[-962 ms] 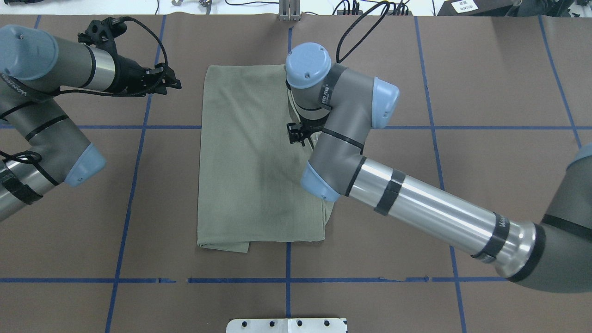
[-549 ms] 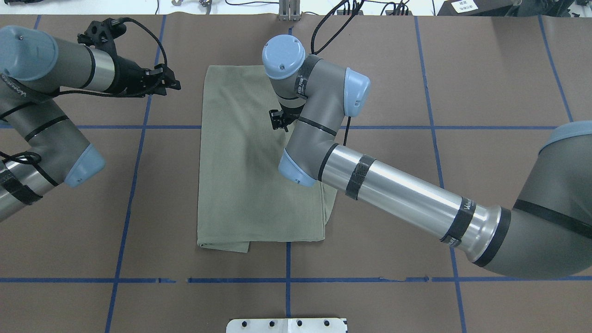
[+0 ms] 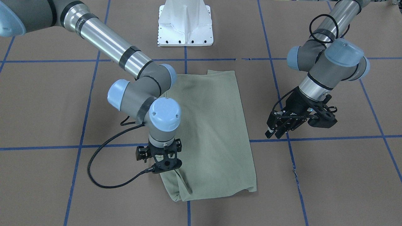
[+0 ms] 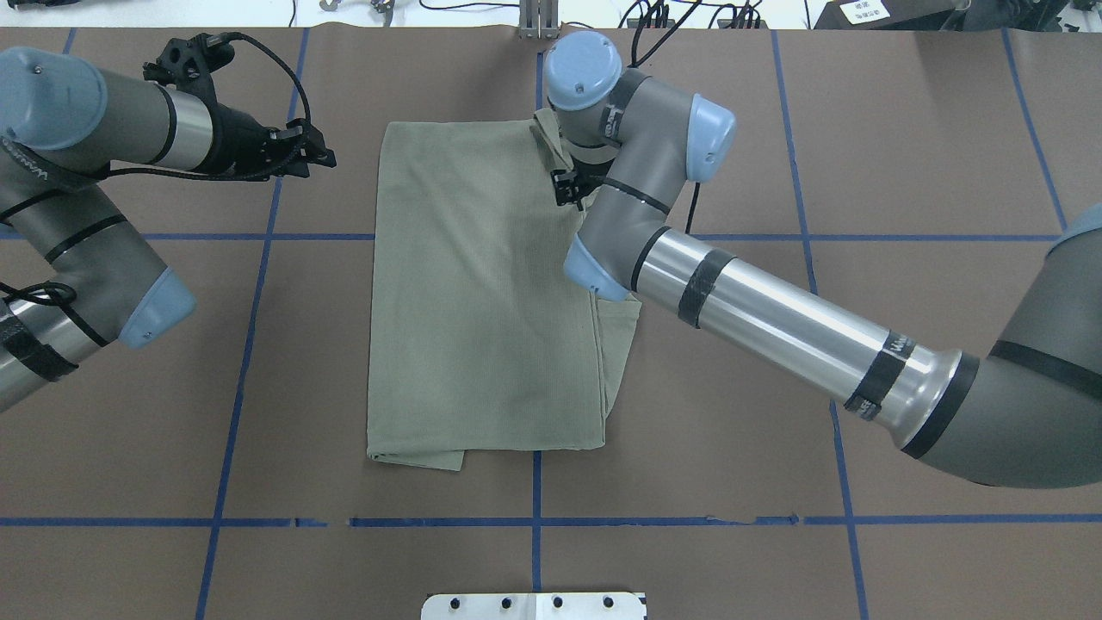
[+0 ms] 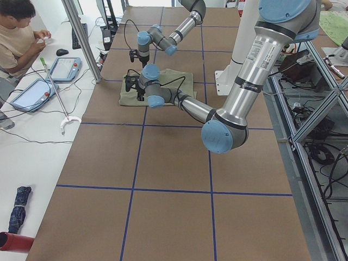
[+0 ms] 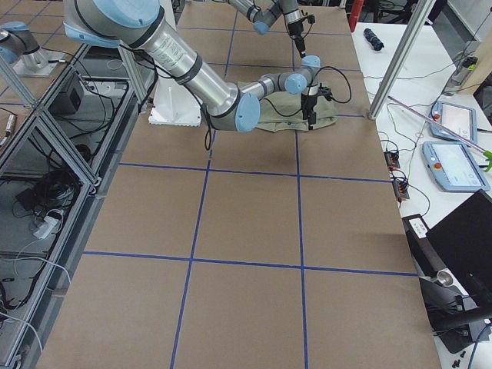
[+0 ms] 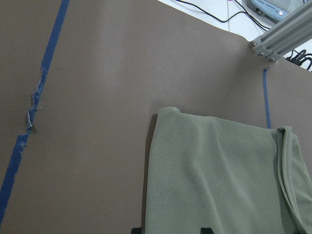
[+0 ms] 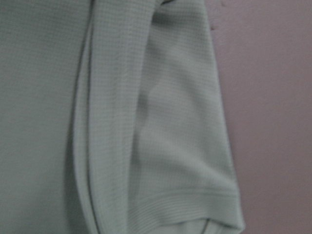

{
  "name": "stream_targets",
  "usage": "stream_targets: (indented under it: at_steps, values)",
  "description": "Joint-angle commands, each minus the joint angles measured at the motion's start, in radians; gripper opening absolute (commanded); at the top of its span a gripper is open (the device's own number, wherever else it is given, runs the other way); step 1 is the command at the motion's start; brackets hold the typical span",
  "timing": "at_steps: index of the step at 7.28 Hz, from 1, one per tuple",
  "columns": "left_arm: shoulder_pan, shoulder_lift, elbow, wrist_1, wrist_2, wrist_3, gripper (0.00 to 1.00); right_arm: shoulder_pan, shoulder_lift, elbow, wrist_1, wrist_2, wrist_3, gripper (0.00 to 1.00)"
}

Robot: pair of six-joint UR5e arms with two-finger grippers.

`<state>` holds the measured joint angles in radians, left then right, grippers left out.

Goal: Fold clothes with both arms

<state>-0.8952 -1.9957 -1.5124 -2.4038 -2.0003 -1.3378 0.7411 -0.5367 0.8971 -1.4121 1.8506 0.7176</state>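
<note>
The sage-green shirt [image 4: 482, 293] lies folded into a tall rectangle at the table's middle; it also shows in the front view [image 3: 213, 131]. My right gripper [image 3: 166, 169] stands point-down on the shirt's far right corner [image 4: 541, 125]. That corner is bunched and rises up to the gripper, whose fingers are hidden by the wrist and cloth. The right wrist view shows only folds and a hem [image 8: 185, 204] close up. My left gripper [image 4: 320, 151] is open and empty, hovering left of the shirt's far left corner [image 7: 168, 114], apart from it.
The white pedestal plate [image 3: 185, 28] sits at the robot's edge of the table. A black cable [image 3: 100, 169] loops in the air beside the right wrist. Blue tape lines [image 4: 250, 344] grid the brown table. An operator [image 5: 16, 27] sits beyond the far edge.
My right wrist swung left, then back right and toward the far edge. The shirt's far right corner now stands up, and more of the lower layer shows along the right edge. The left arm stayed still.
</note>
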Motion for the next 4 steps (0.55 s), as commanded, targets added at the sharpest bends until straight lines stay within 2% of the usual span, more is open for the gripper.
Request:
stream_targets:
  at_steps: [1,2,4]
  values:
    - [0.001,-0.002,-0.002,0.0,0.0,-0.001,0.5,0.066,-0.034,0.016,0.001,0.038,-0.04,1.0]
    - [0.001,-0.002,-0.011,0.0,-0.002,-0.001,0.5,0.051,-0.023,0.081,-0.001,0.077,0.138,1.0]
    - [-0.011,0.0,-0.015,0.0,-0.02,0.0,0.5,-0.027,-0.125,0.304,-0.004,0.082,0.372,1.0]
